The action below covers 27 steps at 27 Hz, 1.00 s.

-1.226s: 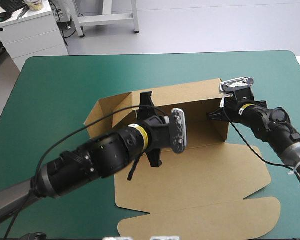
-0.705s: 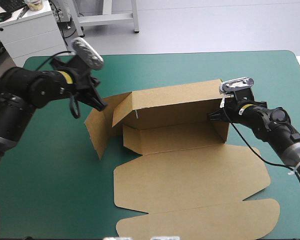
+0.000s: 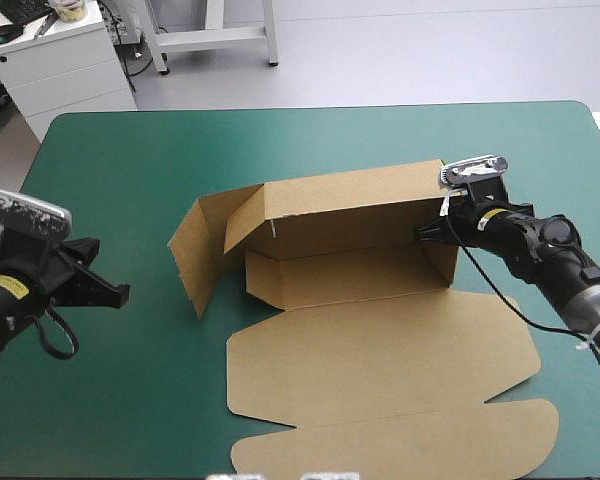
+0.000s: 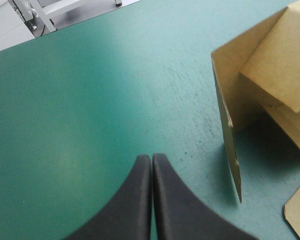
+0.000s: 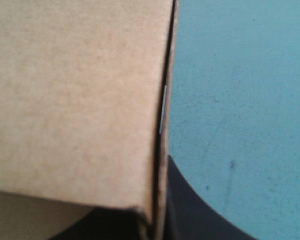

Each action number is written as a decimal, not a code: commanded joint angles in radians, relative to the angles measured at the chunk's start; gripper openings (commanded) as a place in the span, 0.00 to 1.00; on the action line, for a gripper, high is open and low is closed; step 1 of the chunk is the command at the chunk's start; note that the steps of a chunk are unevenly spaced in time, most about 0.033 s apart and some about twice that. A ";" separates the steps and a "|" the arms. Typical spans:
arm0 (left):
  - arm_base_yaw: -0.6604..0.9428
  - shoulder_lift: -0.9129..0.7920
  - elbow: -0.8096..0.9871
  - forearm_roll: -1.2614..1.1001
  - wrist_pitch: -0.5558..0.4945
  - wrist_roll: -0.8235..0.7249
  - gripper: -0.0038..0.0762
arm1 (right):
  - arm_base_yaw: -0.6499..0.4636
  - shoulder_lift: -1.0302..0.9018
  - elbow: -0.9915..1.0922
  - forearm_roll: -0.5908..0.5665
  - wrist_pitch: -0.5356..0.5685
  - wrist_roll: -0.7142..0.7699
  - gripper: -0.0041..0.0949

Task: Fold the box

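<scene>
The brown box (image 3: 350, 215) stands partly raised at the table's middle. Its back wall is up, its left side flap (image 3: 195, 250) swings outward, and its lid (image 3: 380, 360) lies flat toward the front edge. My right gripper (image 3: 427, 232) is shut on the box's right end wall; in the right wrist view the board (image 5: 75, 100) runs between the black fingers (image 5: 190, 210). My left gripper (image 3: 118, 292) hovers shut and empty near the table's left edge, well apart from the box. In the left wrist view its gripper (image 4: 151, 161) points at bare green table.
The table's left edge (image 3: 10, 235) runs close behind my left arm. A white cabinet (image 3: 60, 60) stands beyond the far left corner. Teal-green cover (image 4: 90, 90) stretches between the left gripper and the box.
My left arm has pulled off the box, swung past its far left side, and come over to the table's left edge. The left flap stands open. The right gripper has not moved.
</scene>
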 commanded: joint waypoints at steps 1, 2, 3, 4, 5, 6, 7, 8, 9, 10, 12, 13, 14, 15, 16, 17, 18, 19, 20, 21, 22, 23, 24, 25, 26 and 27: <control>0.003 -0.085 0.084 -0.026 -0.088 -0.016 0.04 | -0.002 -0.029 -0.037 0.012 -0.065 0.005 0.02; 0.003 -0.099 0.105 -0.026 -0.088 -0.016 0.04 | -0.002 -0.029 -0.038 0.012 -0.062 0.005 0.02; 0.003 -0.109 0.136 -0.022 -0.088 -0.016 0.04 | -0.002 -0.031 -0.048 0.012 -0.040 0.005 0.02; 0.003 -0.111 0.146 -0.017 -0.088 -0.016 0.04 | -0.002 -0.031 -0.059 0.014 -0.015 0.005 0.02; 0.003 -0.111 0.155 -0.014 -0.088 -0.016 0.04 | -0.002 -0.031 -0.075 0.016 0.014 0.005 0.02; 0.003 -0.111 0.161 -0.014 -0.088 -0.016 0.04 | -0.002 -0.031 -0.096 0.019 0.043 0.005 0.02; 0.003 -0.111 0.165 -0.011 -0.088 -0.016 0.04 | -0.002 -0.031 -0.116 0.025 0.082 0.005 0.02; 0.003 -0.111 0.168 -0.007 -0.095 -0.016 0.04 | -0.002 -0.031 -0.144 0.032 0.117 0.001 0.02; 0.003 -0.111 0.168 0.000 -0.095 -0.016 0.04 | -0.002 -0.031 -0.175 0.036 0.170 -0.005 0.02; 0.003 -0.111 0.168 0.005 -0.096 -0.016 0.04 | -0.002 -0.031 -0.206 0.039 0.206 -0.008 0.02; 0.003 -0.111 0.168 0.014 -0.114 -0.016 0.04 | -0.002 -0.025 -0.263 0.041 0.305 -0.009 0.02; 0.003 -0.112 0.168 0.021 -0.137 -0.016 0.04 | -0.002 -0.010 -0.324 0.041 0.417 -0.021 0.02; 0.003 -0.114 0.168 0.022 -0.149 -0.016 0.04 | -0.002 0.002 -0.347 0.041 0.464 -0.027 0.02; 0.003 -0.114 0.168 0.023 -0.162 -0.016 0.04 | -0.002 0.013 -0.366 0.042 0.494 -0.029 0.02; 0.003 -0.114 0.168 0.023 -0.174 -0.016 0.04 | -0.002 0.025 -0.377 0.042 0.523 -0.029 0.02; 0.003 -0.114 0.168 0.023 -0.184 -0.016 0.04 | -0.002 0.038 -0.387 0.042 0.549 -0.029 0.02; 0.003 -0.114 0.168 0.023 -0.193 -0.016 0.04 | -0.002 0.051 -0.396 0.042 0.571 -0.033 0.02; 0.003 -0.114 0.168 0.023 -0.200 -0.016 0.04 | -0.002 0.063 -0.404 0.043 0.606 -0.042 0.02; 0.003 -0.114 0.168 0.023 -0.202 -0.016 0.04 | -0.002 0.076 -0.407 0.052 0.635 -0.051 0.02; 0.003 -0.114 0.168 0.024 -0.207 -0.016 0.04 | -0.002 0.094 -0.409 0.065 0.671 -0.068 0.02; 0.003 -0.114 0.168 0.026 -0.209 -0.016 0.04 | -0.002 0.106 -0.409 0.077 0.698 -0.078 0.02; 0.003 -0.114 0.168 0.025 -0.212 -0.016 0.04 | -0.002 0.123 -0.411 0.087 0.720 -0.088 0.02; 0.003 -0.114 0.168 0.026 -0.217 -0.016 0.04 | -0.002 0.141 -0.416 0.095 0.742 -0.096 0.02; 0.003 -0.114 0.168 0.026 -0.219 -0.016 0.04 | -0.002 0.159 -0.418 0.097 0.753 -0.096 0.02; 0.003 -0.114 0.168 0.026 -0.225 -0.016 0.04 | -0.002 0.178 -0.426 0.104 0.766 -0.096 0.02; 0.003 -0.114 0.168 0.026 -0.229 -0.016 0.04 | -0.002 0.196 -0.434 0.109 0.766 -0.096 0.02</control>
